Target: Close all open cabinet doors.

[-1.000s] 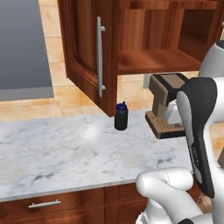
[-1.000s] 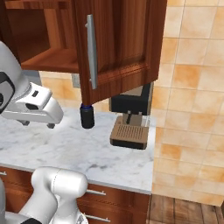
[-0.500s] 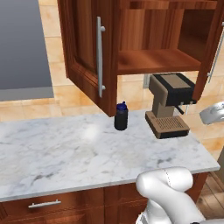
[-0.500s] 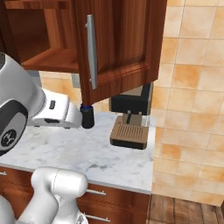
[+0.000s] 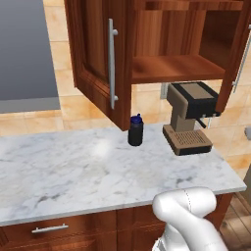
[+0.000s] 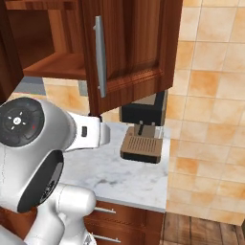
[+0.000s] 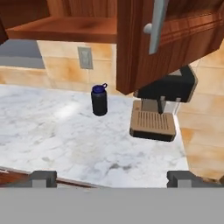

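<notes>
Landmark: the coffee machine [image 5: 188, 117] is sitting on the marble worktop [image 5: 73, 171], and everything below is being placed against it.
Left door [image 5: 100, 59]: it is standing wide open above and to the left of the coffee machine, swung out over the worktop, its bar handle [image 5: 112, 63] running vertically.
Right door [image 6: 129, 48]: it is hanging open right above the coffee machine, its lower edge just over the machine's top; its silver handle [image 6: 99, 56] is also running upright. In the left base view its edge [image 5: 235, 54] is showing at the far right.
Cabinet shelf [image 5: 171, 68]: it is lying exposed between the two doors, above and behind the coffee machine.
Bottle [image 5: 136, 130]: it is standing on the worktop just left of the coffee machine, under the left door's corner.
Fingers [image 7: 111, 178]: the two tips are sitting far apart, spread, pinching nothing.
Key relation: seen from the hand, the right door [image 7: 175, 39] is lying above and slightly right of the fingers, well apart, its long axis vertical; the hand is needing to rise to reach its face.
Change: the arm is now in front of the coffee machine and slightly to its left; half a second ago it was showing at the right edge of the left base view, and it is gone from there now.
</notes>
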Controlling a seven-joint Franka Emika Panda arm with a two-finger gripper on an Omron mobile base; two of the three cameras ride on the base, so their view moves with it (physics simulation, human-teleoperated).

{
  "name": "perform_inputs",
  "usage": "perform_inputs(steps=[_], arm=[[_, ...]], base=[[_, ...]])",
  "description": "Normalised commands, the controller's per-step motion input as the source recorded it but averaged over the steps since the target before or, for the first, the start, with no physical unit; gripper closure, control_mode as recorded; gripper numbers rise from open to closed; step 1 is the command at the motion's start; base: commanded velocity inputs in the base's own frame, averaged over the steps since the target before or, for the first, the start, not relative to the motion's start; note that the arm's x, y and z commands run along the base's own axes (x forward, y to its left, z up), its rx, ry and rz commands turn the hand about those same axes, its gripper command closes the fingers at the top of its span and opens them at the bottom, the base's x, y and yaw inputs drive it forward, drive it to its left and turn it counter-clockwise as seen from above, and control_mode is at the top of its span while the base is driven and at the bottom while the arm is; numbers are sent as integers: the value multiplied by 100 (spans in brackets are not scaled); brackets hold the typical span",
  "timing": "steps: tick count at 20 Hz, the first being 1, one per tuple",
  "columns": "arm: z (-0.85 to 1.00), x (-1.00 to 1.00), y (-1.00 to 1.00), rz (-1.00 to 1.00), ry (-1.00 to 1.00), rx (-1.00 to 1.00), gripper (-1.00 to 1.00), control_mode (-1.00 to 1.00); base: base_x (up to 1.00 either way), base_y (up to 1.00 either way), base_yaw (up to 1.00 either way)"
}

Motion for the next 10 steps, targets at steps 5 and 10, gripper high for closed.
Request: perform_inputs(steps=[5,10], arm=[[0,15,-45,6,-23,11,-100,-100],[1,44,-61,5,-16,18,-100,-100]], base=[[0,0,0],[0,0,0]])
